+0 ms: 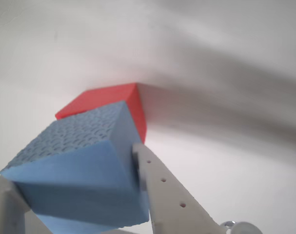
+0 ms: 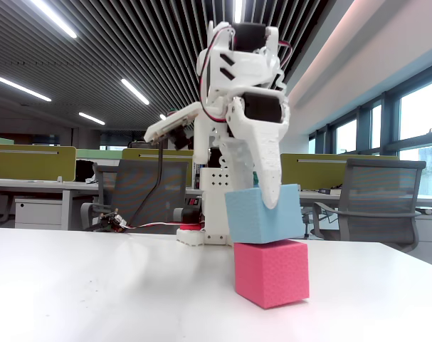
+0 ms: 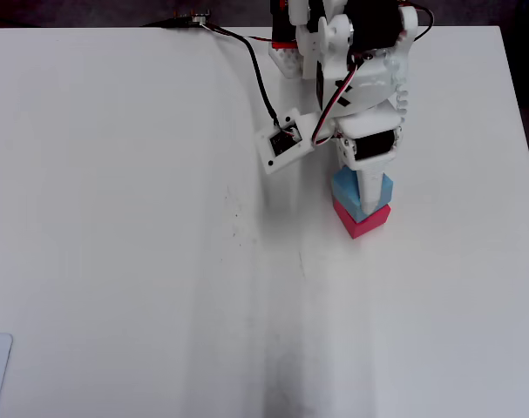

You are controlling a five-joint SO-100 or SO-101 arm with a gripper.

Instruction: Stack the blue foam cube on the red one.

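The blue foam cube (image 1: pixel 84 170) sits clamped between the gripper (image 1: pixel 74 187) fingers in the wrist view, the red one (image 1: pixel 118 100) behind it — in the fixed view it rests atop the red one — overhead, both lie right of the counter (image 3: pixel 116 218)'s middle.

blue foam cube (image 2: pixel 264 213): light sky-blue, fine scale-like dotted texture in wrist view | red one (image 2: pixel 271 272): pinkish-red, finely dotted faces in fixed view | gripper (image 2: pixel 267 203): plain white plastic | table (image 3: pixel 125 226): plain white | cables (image 3: pixel 329 111): red, black and white
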